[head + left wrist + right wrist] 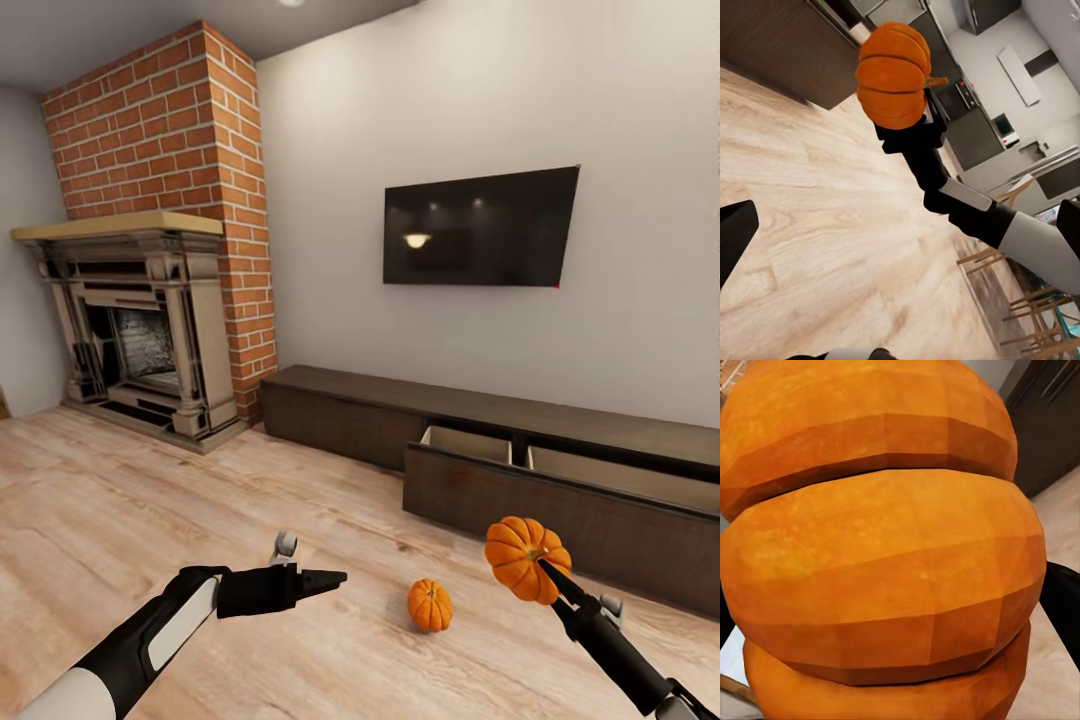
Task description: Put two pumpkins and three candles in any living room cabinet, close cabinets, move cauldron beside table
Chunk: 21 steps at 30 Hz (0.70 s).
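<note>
Right gripper (545,572) holds pumpkin (522,556); drawer (560,470) open

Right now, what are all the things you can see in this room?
pumpkins: two, orange; one held up in the right tool, one on the floor between the arms.
cabinet: one, dark brown, along the wall, with a drawer pulled open, tan inside.
fireplace: one, beige, under a red brick chimney.
television: one, black, on the wall.
floor: light wood.
left tool: black, holding nothing.
right tool: black, gripping the pumpkin.
</note>
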Available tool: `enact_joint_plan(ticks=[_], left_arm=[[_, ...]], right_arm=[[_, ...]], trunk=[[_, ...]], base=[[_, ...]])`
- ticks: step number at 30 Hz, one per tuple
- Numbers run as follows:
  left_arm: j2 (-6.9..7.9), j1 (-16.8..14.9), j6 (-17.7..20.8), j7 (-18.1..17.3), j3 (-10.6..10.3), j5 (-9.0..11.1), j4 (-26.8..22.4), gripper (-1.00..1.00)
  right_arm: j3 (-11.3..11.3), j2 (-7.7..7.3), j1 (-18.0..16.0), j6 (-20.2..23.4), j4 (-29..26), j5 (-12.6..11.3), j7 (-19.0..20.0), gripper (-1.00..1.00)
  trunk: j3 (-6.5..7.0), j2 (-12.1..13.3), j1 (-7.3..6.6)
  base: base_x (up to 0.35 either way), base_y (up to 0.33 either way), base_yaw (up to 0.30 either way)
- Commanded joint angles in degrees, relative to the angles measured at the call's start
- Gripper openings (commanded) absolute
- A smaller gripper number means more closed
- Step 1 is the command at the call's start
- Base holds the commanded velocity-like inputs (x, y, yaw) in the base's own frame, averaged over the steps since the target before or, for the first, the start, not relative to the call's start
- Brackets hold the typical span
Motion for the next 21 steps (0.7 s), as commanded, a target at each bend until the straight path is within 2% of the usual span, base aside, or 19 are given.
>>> enact_joint_plan(ticks=[1,10,19,21], left_arm=[[0.06,-0.06,0.39,0.06,-0.2,0.45,0.01,1.0],[0.06,-0.06,0.39,0.13,-0.2,0.09,0.07,1.0],[0.06,-0.06,0.39,0.18,-0.2,0.06,0.07,1.0],[0.06,-0.06,0.39,0.18,-0.2,0.06,0.07,1.0]], right_arm=[[-0.06,0.0,0.02,0.6,-0.02,-0.21,0.1,-1.0],[-0.06,0.0,0.16,0.85,-0.12,0.08,-0.31,-1.0],[0.58,0.14,0.16,0.87,-0.31,0.44,-0.55,-1.0],[0.76,0.3,0.13,0.87,-0.44,0.53,-2.07,-1.0]], trunk=[[0.13,-0.01,-0.04],[1.63,0.31,-0.37],[2.69,3.92,-2.35],[2.92,4.72,-2.78]], base=[[0.0,0.0,-0.001],[0.0,0.0,0.0],[0.0,0.0,0.0],[0.0,0.0,0.0]])
